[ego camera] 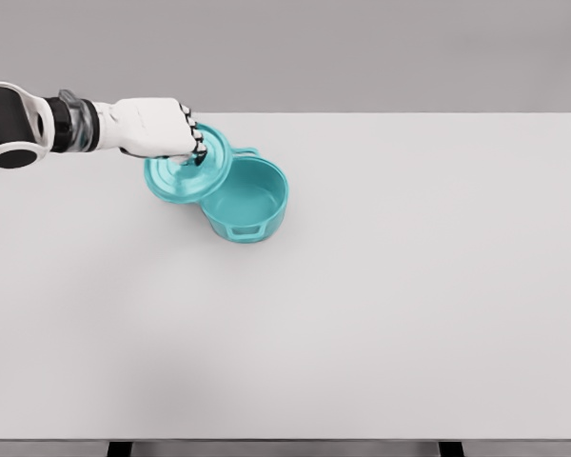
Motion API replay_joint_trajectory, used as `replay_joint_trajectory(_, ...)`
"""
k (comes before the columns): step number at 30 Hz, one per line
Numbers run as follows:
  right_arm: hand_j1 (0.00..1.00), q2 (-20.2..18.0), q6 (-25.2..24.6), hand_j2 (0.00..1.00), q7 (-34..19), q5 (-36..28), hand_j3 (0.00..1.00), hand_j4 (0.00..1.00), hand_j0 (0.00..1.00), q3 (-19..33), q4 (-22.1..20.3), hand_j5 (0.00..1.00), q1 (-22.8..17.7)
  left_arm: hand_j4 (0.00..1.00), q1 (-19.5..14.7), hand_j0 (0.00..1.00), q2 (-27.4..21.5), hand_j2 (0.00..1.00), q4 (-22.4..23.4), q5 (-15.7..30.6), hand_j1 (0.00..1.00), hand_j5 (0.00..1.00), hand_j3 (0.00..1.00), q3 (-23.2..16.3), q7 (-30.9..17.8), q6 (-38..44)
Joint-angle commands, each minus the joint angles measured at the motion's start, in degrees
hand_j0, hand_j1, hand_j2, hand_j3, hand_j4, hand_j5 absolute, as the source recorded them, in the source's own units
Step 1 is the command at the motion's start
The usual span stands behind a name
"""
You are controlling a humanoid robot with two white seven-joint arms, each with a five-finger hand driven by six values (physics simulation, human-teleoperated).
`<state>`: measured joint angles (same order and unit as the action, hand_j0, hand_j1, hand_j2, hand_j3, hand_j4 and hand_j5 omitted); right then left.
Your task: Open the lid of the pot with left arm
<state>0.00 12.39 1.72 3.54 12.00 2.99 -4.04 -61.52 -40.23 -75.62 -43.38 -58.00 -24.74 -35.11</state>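
Head view: a plain grey backdrop stands behind a white table (381,314) that fills most of the frame. A teal pot (250,202) sits on the table's left rear part, its mouth uncovered and its interior visible; one side handle faces the camera, another shows at the far rim. My left arm enters from the left edge, forearm roughly level above the table. My left hand (159,128) is clenched around the knob of the teal lid (183,176). The lid is off the pot's mouth, tilted, shifted to the pot's left, its right edge overlapping the pot's rim. Whether lid and rim touch cannot be determined.
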Motion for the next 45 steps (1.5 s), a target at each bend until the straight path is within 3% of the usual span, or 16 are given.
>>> replay_joint_trajectory(1, 1.0, 0.0, 0.0, 1.0, -0.1, 0.0, 1.0, 1.0, 1.0, 0.0, 0.0, 1.0, 0.0, 0.6, 0.0, 0.6, -0.9, 0.6, 0.1, 0.2, 0.6, 0.6, 0.6, 0.3, 0.0, 0.1)
replay_joint_trajectory(7, 1.0, 0.0, 0.0, 1.0, 0.0, 0.0, 1.0, 1.0, 1.0, 0.0, 0.0, 1.0, 0.0, 0.6, 0.1, 0.6, -3.8, 0.6, 0.2, -0.3, 0.6, 0.6, 0.6, 0.4, 0.0, 0.1)
replay_joint_trajectory(13, 1.0, 0.0, 0.0, 1.0, 0.0, 0.0, 1.0, 1.0, 1.0, 0.0, 0.0, 1.0, 0.0, 0.61, 0.5, 0.61, -3.8, 0.61, 5.0, -0.4, 0.61, 0.61, 0.61, 0.5, -2.4, 0.1)
replay_joint_trajectory(16, 1.0, 0.0, 0.0, 1.0, 0.0, 0.0, 1.0, 1.0, 1.0, 0.0, 0.0, 1.0, 0.0, 0.62, 0.8, 0.62, -2.2, 0.62, 9.5, -0.4, 0.62, 0.62, 0.62, 1.1, -5.6, 0.1)
replay_joint_trajectory(21, 1.0, 0.0, 0.0, 1.0, -0.1, 0.0, 1.0, 1.0, 1.0, 0.0, 0.0, 1.0, 0.0, 0.63, 1.1, 0.63, -1.4, 0.63, 10.3, -0.7, 0.63, 0.63, 0.63, 1.7, -7.5, 0.1)
replay_joint_trajectory(22, 1.0, 0.0, 0.0, 1.0, -0.1, 0.0, 1.0, 1.0, 1.0, 0.0, 0.0, 1.0, 0.0, 0.68, 1.1, 0.68, -1.4, 0.68, 10.4, -0.6, 0.68, 0.68, 0.68, 1.7, -7.8, 0.1)
replay_joint_trajectory(23, 1.0, 0.0, 0.0, 1.0, 0.0, 0.0, 1.0, 1.0, 1.0, 0.0, 0.0, 1.0, 0.0, 0.95, 1.6, 0.95, -1.3, 0.95, 10.5, -0.6, 0.95, 0.95, 0.95, 1.8, -7.8, 0.1)
replay_joint_trajectory(24, 1.0, 0.0, 0.0, 1.0, 0.0, 0.0, 1.0, 1.0, 1.0, 0.0, 0.0, 1.0, 0.0, 1.0, 1.8, 1.0, -1.3, 1.0, 10.6, -0.5, 1.0, 1.0, 1.0, 1.8, -7.8, 0.1)
replay_joint_trajectory(29, 1.0, 0.0, 0.0, 1.0, 0.0, 0.0, 1.0, 1.0, 1.0, 0.0, 0.0, 1.0, 0.0, 1.0, 2.7, 1.0, -1.3, 1.0, 10.4, 0.5, 1.0, 1.0, 1.0, 4.4, -7.5, 0.1)
replay_joint_trajectory(31, 1.0, 0.0, 0.0, 1.0, 0.0, 0.0, 1.0, 1.0, 1.0, 0.0, 0.0, 1.0, 0.0, 1.0, 3.1, 1.0, -1.3, 1.0, 10.1, 4.8, 1.0, 1.0, 1.0, 5.1, -7.4, 0.1)
replay_joint_trajectory(33, 1.0, 0.0, 0.0, 1.0, -0.1, 0.0, 1.0, 1.0, 1.0, 0.0, 0.0, 1.0, 0.0, 1.0, 3.9, 1.0, -1.6, 1.0, 10.2, 15.5, 1.0, 1.0, 1.0, 5.1, -7.5, 0.1)
replay_joint_trajectory(34, 1.0, 0.0, 0.0, 1.0, -0.1, 0.0, 1.0, 1.0, 1.0, 0.0, 0.0, 1.0, 0.0, 1.0, 5.3, 1.0, -1.9, 1.0, 10.2, 18.4, 1.0, 1.0, 1.0, 5.4, -7.5, 0.1)
replay_joint_trajectory(37, 1.0, 0.0, 0.0, 1.0, 0.0, 0.0, 1.0, 1.0, 1.0, 0.0, 0.0, 1.0, 0.0, 1.0, 9.7, 1.0, -2.8, 1.0, 10.4, 22.9, 1.0, 1.0, 1.0, 12.5, -7.5, 0.1)
replay_joint_trajectory(42, 1.0, 0.0, 0.0, 1.0, -0.1, 0.0, 1.0, 1.0, 1.0, 0.0, 0.0, 1.0, 0.0, 1.0, 15.7, 1.0, -2.8, 1.0, 10.4, 23.0, 1.0, 1.0, 1.0, 24.1, -7.5, 0.1)
replay_joint_trajectory(45, 1.0, 0.0, 0.0, 1.0, 0.0, 0.0, 1.0, 1.0, 1.0, 0.0, 0.0, 1.0, 0.0, 1.0, 21.0, 1.0, -2.5, 1.0, 10.4, 23.2, 1.0, 1.0, 1.0, 33.9, -7.5, 0.1)
